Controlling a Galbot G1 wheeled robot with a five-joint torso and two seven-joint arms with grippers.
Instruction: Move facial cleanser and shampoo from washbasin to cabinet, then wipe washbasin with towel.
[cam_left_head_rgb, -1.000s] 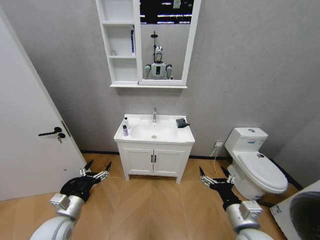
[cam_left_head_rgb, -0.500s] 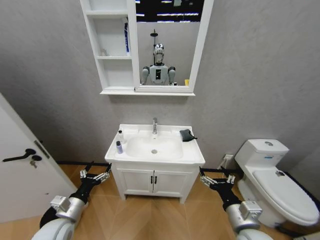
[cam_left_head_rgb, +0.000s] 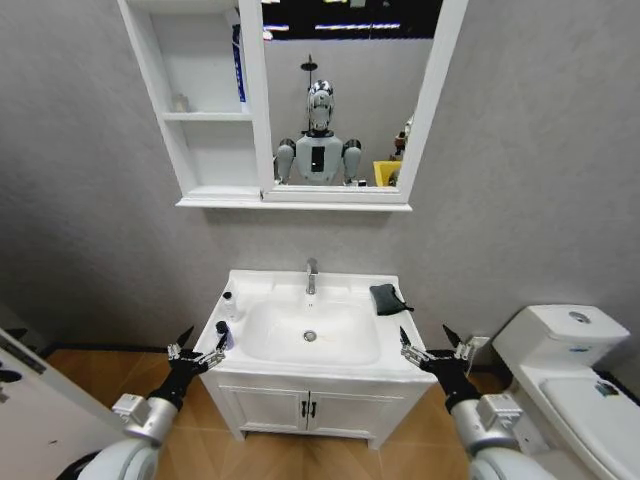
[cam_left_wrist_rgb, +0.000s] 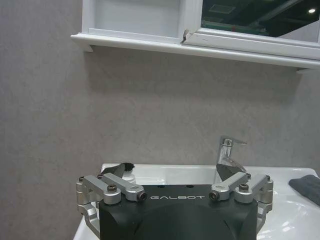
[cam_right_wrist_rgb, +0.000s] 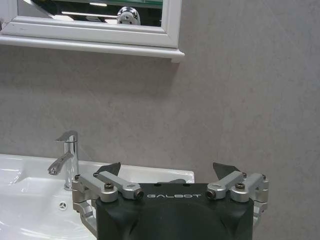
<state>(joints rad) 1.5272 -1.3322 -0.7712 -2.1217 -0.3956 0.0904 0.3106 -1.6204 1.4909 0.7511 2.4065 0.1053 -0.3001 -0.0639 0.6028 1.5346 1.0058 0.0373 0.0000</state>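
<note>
Both arms low by the washbasin (cam_left_head_rgb: 395, 355); left gripper (cam_left_head_rgb: 199, 345) and right gripper (cam_left_head_rgb: 431, 343) spread, empty. I square up before reaching the bottles (cam_left_head_rgb: 225, 318).

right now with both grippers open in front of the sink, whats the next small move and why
Probably ease the left gripper forward and down toward the two small bottles on the washbasin's left rim. Both grippers are open and empty, held low at the front edge; the right gripper is on the side of the towel, which comes last. The cabinet hangs above on the left.
</note>
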